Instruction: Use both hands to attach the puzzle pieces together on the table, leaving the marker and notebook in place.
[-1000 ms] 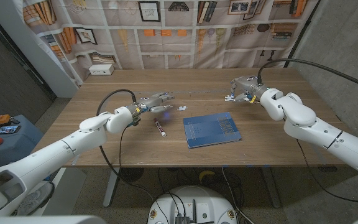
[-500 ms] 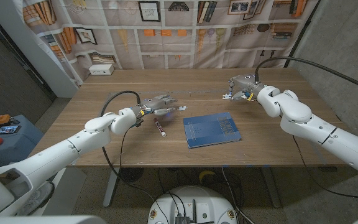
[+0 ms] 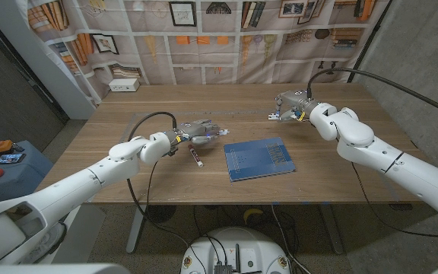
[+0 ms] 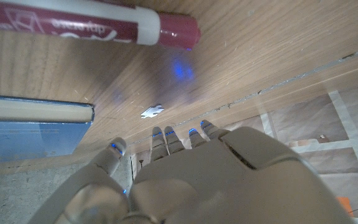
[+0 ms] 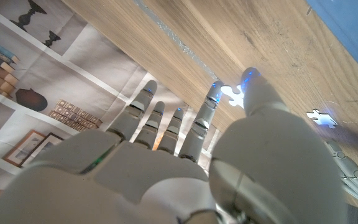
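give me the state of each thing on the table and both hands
marker: capped, lying on the table
notebook: closed, flat
left puzzle piece: loose on the table, beyond the fingers
right puzzle piece: at the right hand's fingertips
left hand: holds nothing
right hand: fingers on its piece; grip unclear

Marker (cap end showing) cropped by edge.

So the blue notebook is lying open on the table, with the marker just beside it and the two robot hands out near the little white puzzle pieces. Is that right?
Not quite: the blue notebook lies closed, as the head view shows. The rest holds: the marker lies beside it on the table, and the left hand and right hand are out near the white puzzle pieces.
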Action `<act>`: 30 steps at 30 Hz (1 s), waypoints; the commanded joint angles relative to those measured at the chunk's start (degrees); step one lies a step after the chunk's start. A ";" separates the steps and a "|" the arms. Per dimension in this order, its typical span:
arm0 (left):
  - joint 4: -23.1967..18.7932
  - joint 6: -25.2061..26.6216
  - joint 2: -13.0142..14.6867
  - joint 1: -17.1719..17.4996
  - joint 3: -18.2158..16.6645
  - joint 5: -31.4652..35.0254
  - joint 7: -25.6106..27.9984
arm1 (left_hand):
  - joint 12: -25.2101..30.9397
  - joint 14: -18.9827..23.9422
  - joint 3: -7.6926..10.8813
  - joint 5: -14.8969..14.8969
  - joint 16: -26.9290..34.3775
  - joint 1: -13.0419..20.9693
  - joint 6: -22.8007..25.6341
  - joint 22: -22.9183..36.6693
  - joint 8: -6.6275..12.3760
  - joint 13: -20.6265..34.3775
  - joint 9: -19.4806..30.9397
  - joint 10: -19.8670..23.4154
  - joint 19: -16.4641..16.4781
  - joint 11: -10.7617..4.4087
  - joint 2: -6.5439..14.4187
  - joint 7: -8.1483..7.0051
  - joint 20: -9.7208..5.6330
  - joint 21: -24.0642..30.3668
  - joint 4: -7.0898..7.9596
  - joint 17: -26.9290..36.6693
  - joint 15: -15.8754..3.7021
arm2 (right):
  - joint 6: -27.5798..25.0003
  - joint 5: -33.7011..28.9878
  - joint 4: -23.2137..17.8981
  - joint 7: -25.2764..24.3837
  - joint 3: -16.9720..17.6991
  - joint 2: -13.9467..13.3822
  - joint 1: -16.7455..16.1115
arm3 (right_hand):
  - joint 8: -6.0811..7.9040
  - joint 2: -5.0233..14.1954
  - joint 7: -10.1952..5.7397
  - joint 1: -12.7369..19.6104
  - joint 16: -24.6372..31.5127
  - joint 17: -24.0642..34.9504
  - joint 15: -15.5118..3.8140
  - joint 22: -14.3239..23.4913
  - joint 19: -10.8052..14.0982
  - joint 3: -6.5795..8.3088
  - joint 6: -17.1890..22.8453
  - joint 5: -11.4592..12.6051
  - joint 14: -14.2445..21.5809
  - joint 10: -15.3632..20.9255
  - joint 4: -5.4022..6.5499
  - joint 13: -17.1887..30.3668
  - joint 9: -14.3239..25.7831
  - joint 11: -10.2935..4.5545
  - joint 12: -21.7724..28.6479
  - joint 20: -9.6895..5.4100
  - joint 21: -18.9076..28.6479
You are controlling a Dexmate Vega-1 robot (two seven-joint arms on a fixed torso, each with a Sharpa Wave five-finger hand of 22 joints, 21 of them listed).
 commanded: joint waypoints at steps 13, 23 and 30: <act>2.17 -0.60 -1.22 -2.34 1.72 0.56 -3.38 | 0.78 -6.72 -0.60 0.02 0.38 -0.48 0.25 0.26 -0.01 0.14 0.08 0.87 -10.98 0.15 4.39 0.79 -3.25 0.38 0.21 0.21 -3.26 | 0.53 -0.87 3.42 0.54 -3.29 3.19 3.69 | -0.55 0.70 0.09 0.01 0.15 0.24 -1.28 0.17 -0.48 -0.22 0.40 0.09 0.59 0.70 0.27 0.17 0.01 -0.01 -0.23 0.09 -0.01; 3.25 -1.27 -1.60 -3.42 2.51 0.22 -4.96 | 0.94 -6.32 -0.99 0.04 0.56 -0.45 0.24 0.26 -0.07 0.14 0.09 1.52 -10.92 0.39 4.42 1.37 -3.05 0.54 0.20 0.17 -3.04 | 0.11 -1.20 4.28 1.18 -4.33 4.22 4.64 | -0.65 0.75 0.09 -0.02 0.14 0.29 -1.23 0.17 -0.51 -0.24 0.37 0.07 0.63 0.84 0.26 0.18 -0.04 0.02 -0.24 0.12 0.02; 3.17 -1.17 -1.47 -3.61 2.66 0.20 -5.56 | 1.02 -6.14 -1.26 0.06 0.61 -0.42 0.58 0.26 0.00 0.14 0.10 1.99 -10.93 0.39 4.47 1.60 -2.97 0.62 0.18 0.13 -2.98 | 0.58 -0.89 5.42 0.58 -4.94 4.98 5.39 | -0.73 0.80 0.09 -0.04 0.15 0.33 -1.20 0.17 -0.57 -0.26 0.35 0.06 0.69 0.97 0.25 0.18 -0.07 0.05 -0.24 0.15 0.02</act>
